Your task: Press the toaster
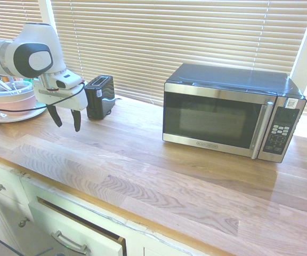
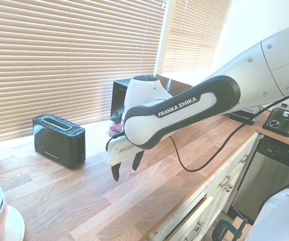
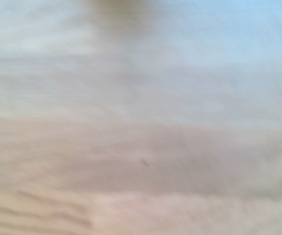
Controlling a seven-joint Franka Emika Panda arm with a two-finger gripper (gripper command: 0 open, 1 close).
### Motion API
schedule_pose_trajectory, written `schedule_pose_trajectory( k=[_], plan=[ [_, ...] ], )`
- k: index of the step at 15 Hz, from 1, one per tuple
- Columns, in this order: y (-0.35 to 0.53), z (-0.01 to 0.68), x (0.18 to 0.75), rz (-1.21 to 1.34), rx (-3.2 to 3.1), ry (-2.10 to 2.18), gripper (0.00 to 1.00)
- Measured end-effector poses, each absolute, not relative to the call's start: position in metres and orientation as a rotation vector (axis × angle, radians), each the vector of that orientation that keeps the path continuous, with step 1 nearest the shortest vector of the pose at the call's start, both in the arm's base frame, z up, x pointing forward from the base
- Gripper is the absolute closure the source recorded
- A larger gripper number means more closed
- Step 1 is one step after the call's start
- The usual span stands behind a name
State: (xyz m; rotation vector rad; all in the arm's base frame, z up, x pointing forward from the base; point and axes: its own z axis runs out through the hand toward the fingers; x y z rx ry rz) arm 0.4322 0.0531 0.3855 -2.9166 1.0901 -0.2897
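Note:
The small black toaster (image 1: 101,96) with a silvery top rim stands on the wooden counter by the window blinds; the second exterior view shows it too, the toaster (image 2: 59,140) with a small white label low on its side. My gripper (image 1: 65,120) hangs just in front of it, fingers pointing down, open, holding nothing. From the other side the gripper (image 2: 126,166) sits to the right of the toaster, above the counter and apart from it. The wrist view is only blurred wood grain.
A large steel-and-black microwave (image 1: 231,111) stands further along the counter (image 1: 159,165). Stacked bowls on a plate (image 1: 12,98) sit behind my arm at the counter's end. Cabinet drawers (image 1: 63,229) run under the front edge. A second toaster (image 2: 280,120) rests on a far counter.

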Motion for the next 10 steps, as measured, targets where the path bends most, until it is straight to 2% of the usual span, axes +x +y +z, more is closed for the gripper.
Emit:
schedule_pose_trajectory(
  k=[5, 10],
  plan=[
    [0.061, 0.422, 0.462, -0.551, -2.869, 0.978, 0.00],
    [0.096, 0.451, 0.492, -0.662, -2.864, 0.843, 0.00]
  ],
)
